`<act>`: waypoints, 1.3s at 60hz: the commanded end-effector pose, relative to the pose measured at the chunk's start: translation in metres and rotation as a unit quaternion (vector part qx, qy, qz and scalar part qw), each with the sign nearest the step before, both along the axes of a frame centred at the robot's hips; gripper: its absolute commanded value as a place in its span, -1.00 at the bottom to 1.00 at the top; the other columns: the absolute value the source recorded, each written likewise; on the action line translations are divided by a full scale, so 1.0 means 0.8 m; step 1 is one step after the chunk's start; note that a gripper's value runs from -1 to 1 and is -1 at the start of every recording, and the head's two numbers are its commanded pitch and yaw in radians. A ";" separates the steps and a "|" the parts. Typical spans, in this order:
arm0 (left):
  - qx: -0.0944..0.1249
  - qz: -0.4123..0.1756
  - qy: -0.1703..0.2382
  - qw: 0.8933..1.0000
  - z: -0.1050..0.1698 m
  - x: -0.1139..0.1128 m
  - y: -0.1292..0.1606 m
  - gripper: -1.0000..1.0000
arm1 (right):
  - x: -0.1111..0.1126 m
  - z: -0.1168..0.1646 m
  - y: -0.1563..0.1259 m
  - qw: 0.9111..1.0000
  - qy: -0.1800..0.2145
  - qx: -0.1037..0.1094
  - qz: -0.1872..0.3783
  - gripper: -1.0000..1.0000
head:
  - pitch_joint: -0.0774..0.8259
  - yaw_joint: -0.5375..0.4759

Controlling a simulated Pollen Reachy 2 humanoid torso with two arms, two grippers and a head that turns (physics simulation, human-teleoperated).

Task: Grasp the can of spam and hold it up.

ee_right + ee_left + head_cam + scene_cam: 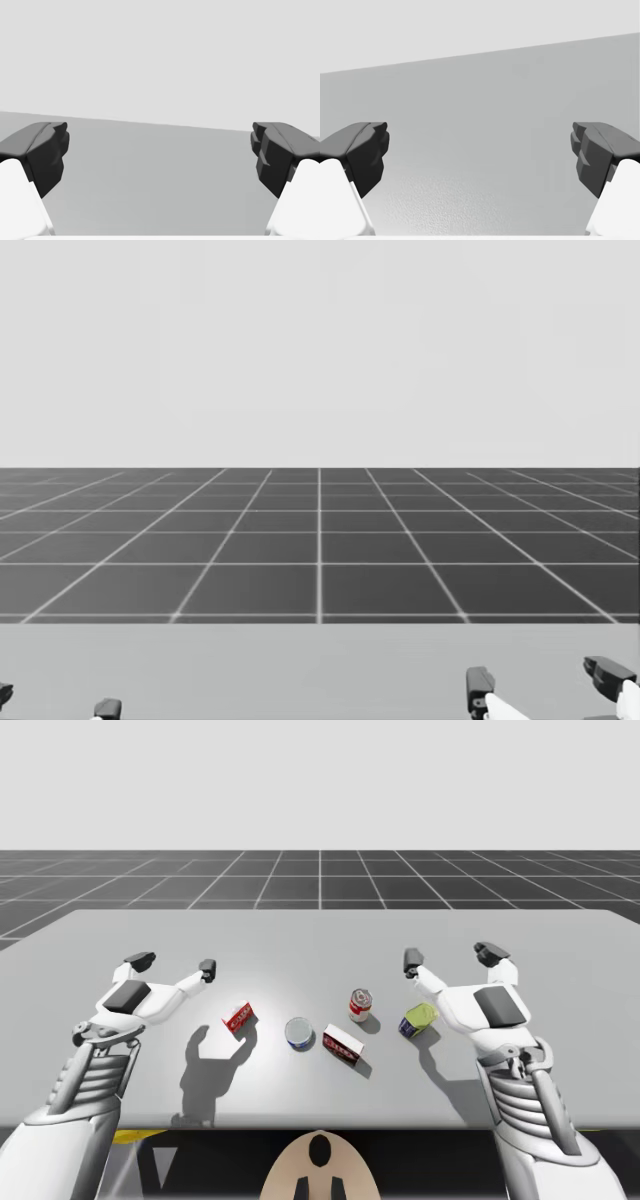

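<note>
Bare table point(320, 935) separates my right tool point(448, 956) from the yellow-blue can point(418, 1020).

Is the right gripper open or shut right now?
Open. In the right wrist view the right gripper has its fingers far apart, with bare table between them.

A plain grey table point(320, 935) stands on a dark gridded floor point(320, 870) under a pale, featureless backdrop
</note>
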State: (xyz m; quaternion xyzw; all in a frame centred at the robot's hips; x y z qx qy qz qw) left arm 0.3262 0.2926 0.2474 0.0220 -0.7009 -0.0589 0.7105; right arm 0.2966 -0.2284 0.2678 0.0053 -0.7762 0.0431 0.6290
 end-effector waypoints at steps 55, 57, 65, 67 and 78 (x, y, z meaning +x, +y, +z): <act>-0.026 -0.002 -0.018 0.999 0.012 -0.003 0.007 -1.00 | 0.000 0.001 0.002 1.000 -0.009 -0.002 -0.019 -1.00 | 0.34 -0.20; -0.025 -0.002 -0.019 0.999 0.012 -0.004 0.007 -1.00 | 0.000 0.001 0.003 1.000 -0.009 -0.002 -0.019 -1.00 | 0.36 -0.23; -0.025 -0.004 -0.023 0.999 0.014 -0.005 0.006 -1.00 | 0.000 0.001 0.003 1.000 -0.008 -0.002 -0.019 -1.00 | 0.50 -0.41; -0.025 -0.004 -0.024 0.999 0.015 -0.006 0.006 -1.00 | 0.000 0.000 0.003 1.000 -0.008 -0.003 -0.019 -1.00 | 0.54 -0.46; -0.024 -0.007 -0.025 0.999 0.015 -0.005 0.005 -1.00 | 0.000 0.000 0.004 1.000 -0.004 -0.003 -0.017 -1.00 | 0.66 -0.66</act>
